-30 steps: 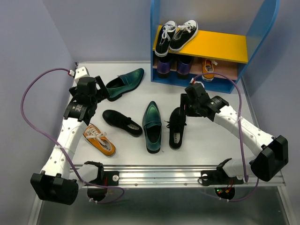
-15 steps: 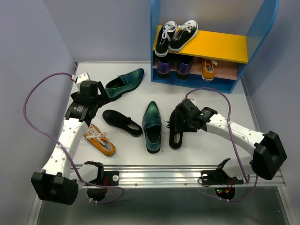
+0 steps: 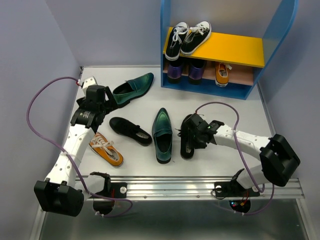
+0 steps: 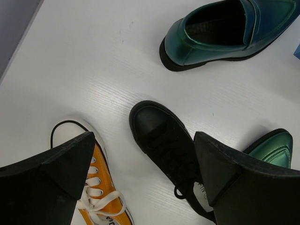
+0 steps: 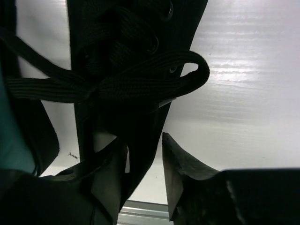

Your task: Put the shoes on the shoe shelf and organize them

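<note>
My right gripper [image 3: 192, 134] is down on the right black low shoe [image 3: 186, 146]. In the right wrist view its jaws [image 5: 144, 140] pinch that shoe's side wall [image 5: 131, 56], one finger inside the shoe. My left gripper [image 3: 104, 102] is open and empty, above the table. In the left wrist view [image 4: 144, 140] it hovers between the other black shoe [image 4: 164, 145] and an orange sneaker [image 4: 93, 187]. One green loafer [image 3: 132, 87] lies far left, another [image 3: 162, 132] in the middle. The second orange sneaker [image 3: 222, 74] stands on the lower board of the blue shoe shelf [image 3: 165, 50].
Black sneakers with white laces [image 3: 187, 37] sit on the yellow upper board. Purple shoes [image 3: 182, 72] stand on the lower board beside the orange sneaker. Grey walls close in left and right. The metal rail [image 3: 170, 186] runs along the near edge.
My right arm has swung down and toward the near edge, lowering its gripper onto the right black shoe. My left gripper shifted slightly.
</note>
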Motion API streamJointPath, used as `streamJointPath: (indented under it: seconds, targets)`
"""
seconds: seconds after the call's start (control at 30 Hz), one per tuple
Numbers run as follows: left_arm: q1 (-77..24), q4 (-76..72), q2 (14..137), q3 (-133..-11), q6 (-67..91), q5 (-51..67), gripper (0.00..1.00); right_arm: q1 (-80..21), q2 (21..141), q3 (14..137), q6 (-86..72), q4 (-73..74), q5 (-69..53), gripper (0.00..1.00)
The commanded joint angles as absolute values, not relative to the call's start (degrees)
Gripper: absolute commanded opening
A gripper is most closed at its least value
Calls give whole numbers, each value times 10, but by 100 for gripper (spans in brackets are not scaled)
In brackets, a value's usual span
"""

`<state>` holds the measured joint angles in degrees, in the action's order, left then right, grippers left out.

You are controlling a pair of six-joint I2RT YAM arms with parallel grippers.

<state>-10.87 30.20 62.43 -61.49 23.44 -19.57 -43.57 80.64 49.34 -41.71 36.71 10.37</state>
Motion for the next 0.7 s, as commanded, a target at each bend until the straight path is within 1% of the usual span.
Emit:
streamJointPath:
  seconds: [0.0, 0.03, 0.07, 0.1, 0.23, 0.47, 0.67]
  targets:
    - [-111, 285, 626, -635, 229, -197, 99, -446, 810, 486, -432, 323, 93, 25]
    - [-111, 285, 627, -636, 228, -196, 99, -446, 807, 489, -432, 327, 100, 16]
    - [-111, 285, 628, -639, 228, -196, 99, -446, 795, 494, -431, 332, 110, 3]
    - [-111, 286, 628, -640, 228, -195, 99, -446, 789, 510, -429, 349, 141, 1]
    - [-111, 282, 630, -643, 226, -193, 99, -446, 780, 573, -381, 409, 200, 1]
    - [-110, 280, 628, -644, 221, -194, 99, -446, 786, 644, -330, 467, 199, 1]
    - [-111, 277, 628, -643, 216, -193, 99, -440, 791, 676, -309, 505, 214, 1]
